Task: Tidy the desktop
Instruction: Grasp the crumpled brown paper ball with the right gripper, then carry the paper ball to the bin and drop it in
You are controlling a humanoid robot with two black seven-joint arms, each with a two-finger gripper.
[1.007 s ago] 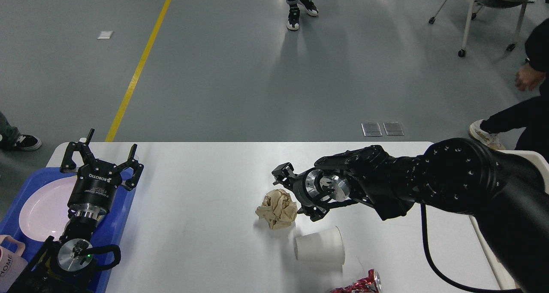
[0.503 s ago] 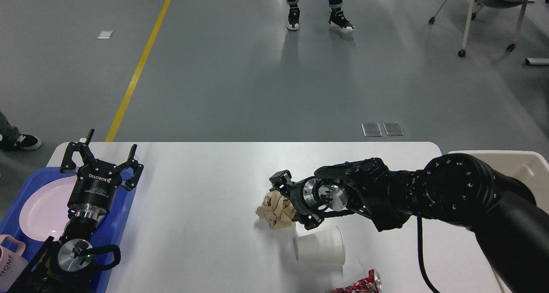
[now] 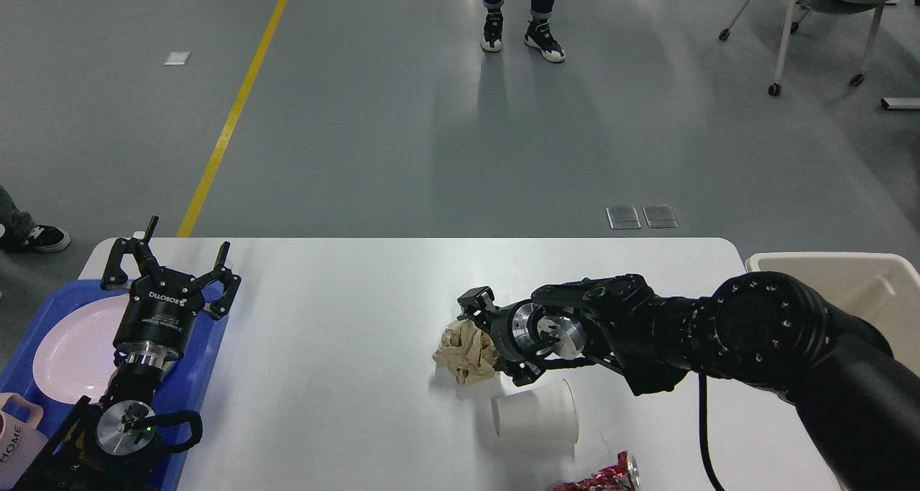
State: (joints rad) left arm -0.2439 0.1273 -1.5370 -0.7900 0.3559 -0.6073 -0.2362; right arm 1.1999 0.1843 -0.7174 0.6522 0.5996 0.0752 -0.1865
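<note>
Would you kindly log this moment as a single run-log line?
task: tidy desktop | right gripper: closing on crumpled brown paper | left gripper: open over blue tray | paper cup: on its side

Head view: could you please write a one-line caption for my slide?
Right claw closes around a paper ball on the desktop, beside a tipped cup; left claw open.

Smooth grey floor [image 3: 402, 117] with a yellow line [image 3: 233, 110] running diagonally, two metal floor plates [image 3: 641, 216], a wheeled chair [image 3: 812, 16] top right, a bystander's sneakers [image 3: 521, 34] under soft overhead glare
</note>
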